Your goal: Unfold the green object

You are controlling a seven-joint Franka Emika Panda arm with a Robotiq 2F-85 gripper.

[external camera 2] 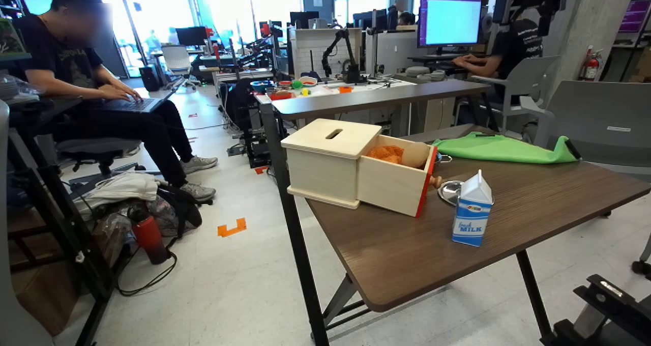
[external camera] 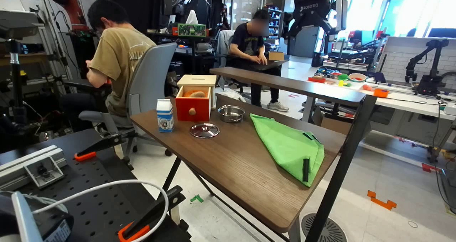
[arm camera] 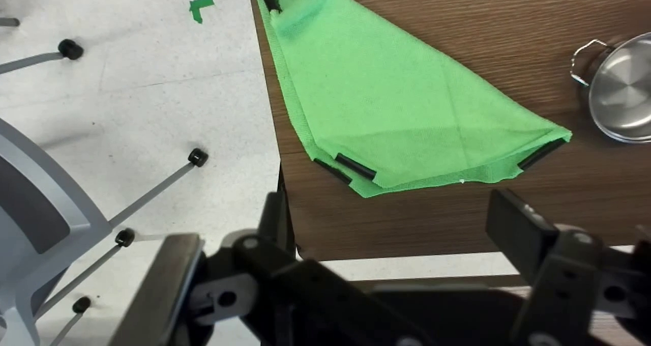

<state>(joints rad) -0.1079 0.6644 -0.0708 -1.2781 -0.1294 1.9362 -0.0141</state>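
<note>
The green cloth [external camera: 290, 142] lies on the brown table, folded over into a rough triangle. It has black strips at its corners. In the wrist view, the cloth [arm camera: 386, 96] shows its upper layer set slightly back from the lower one, with two black strips side by side at the near left corner. It also lies on the table's far side in an exterior view [external camera 2: 501, 147]. My gripper [arm camera: 389, 206] is open and empty, with its fingers wide apart. In an exterior view, the gripper [external camera: 307, 42] hangs high above the table, well clear of the cloth.
A wooden box [external camera 2: 325, 157] with an open red-fronted drawer [external camera: 193, 108] holds orange and tan items. A steel pot [external camera: 231, 114], a lid [external camera: 204, 130] and a milk carton [external camera: 165, 115] stand nearby. A raised shelf [external camera: 285, 82] runs along one table edge. A chair [arm camera: 46, 224] is beside the table.
</note>
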